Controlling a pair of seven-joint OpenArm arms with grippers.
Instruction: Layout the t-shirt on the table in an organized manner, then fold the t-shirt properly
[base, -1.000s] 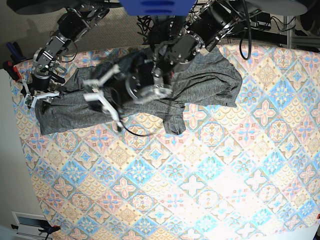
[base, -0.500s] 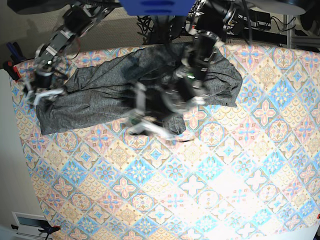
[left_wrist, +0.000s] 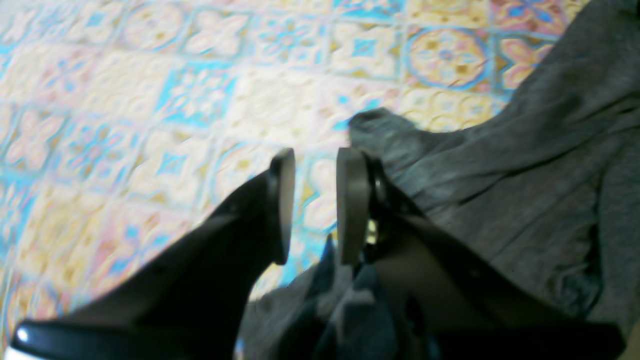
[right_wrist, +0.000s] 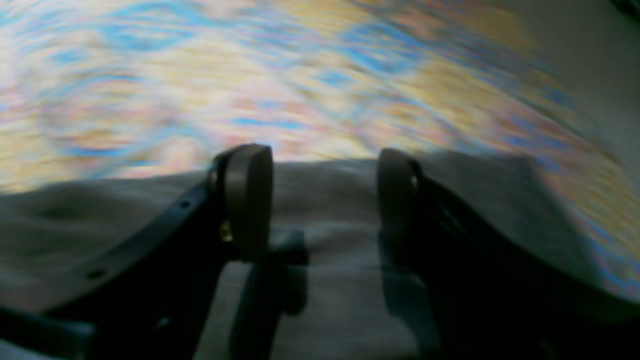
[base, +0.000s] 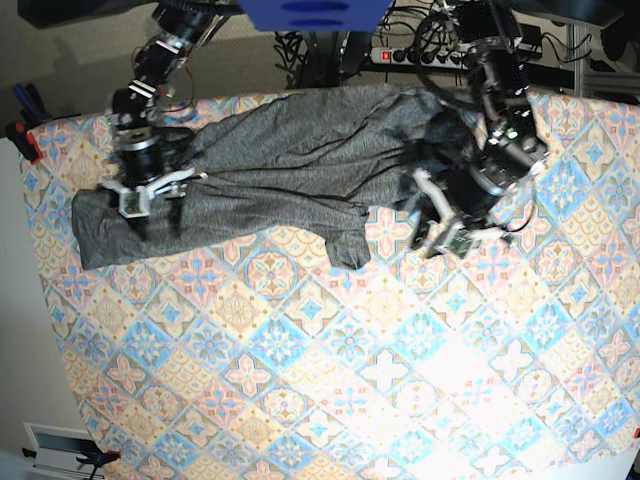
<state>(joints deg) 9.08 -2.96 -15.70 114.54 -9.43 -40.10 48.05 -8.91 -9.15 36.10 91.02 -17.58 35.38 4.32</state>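
Observation:
The dark grey t-shirt (base: 300, 150) lies stretched and wrinkled along the far side of the table (base: 350, 360), with one sleeve pointing toward the front near the middle. My left gripper (base: 435, 220) hovers at the shirt's right edge. In the left wrist view its jaws (left_wrist: 316, 160) stand slightly apart with only tablecloth (left_wrist: 150, 100) showing between them and the t-shirt (left_wrist: 550, 165) just to their right. My right gripper (base: 150, 195) is over the shirt's left part. Seen from the right wrist, it (right_wrist: 322, 160) is wide open above the grey cloth (right_wrist: 100, 225), holding nothing.
Cables and a power strip (base: 420, 55) sit behind the table's far edge. A red-handled clamp (base: 20, 140) is at the far left corner. The table's left edge runs beside a white surface (base: 25, 330).
My left arm swung from the shirt's middle to its right edge and its jaws parted. The right gripper shifted inward over the shirt. The shirt lies as it did before.

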